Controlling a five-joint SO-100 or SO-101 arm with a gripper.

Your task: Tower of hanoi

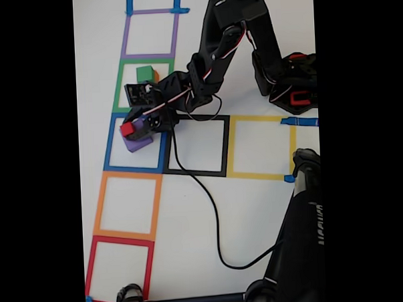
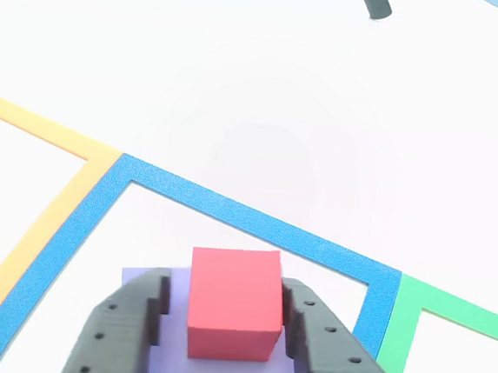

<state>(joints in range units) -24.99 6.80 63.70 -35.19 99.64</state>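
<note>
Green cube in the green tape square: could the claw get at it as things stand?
Probably not at once. The claw sits around the red cube atop the purple cube. The green cube itself looks uncovered on top, close behind the arm.

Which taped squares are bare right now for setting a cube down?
Bare: purple square, orange square, red square, yellow square. The black square is bare but a cable crosses it. Crowded: blue square holds purple cube, red cube and gripper; green square holds green cube.

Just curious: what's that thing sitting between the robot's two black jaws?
A red cube, resting on the purple cube; the other view shows it best.
</note>
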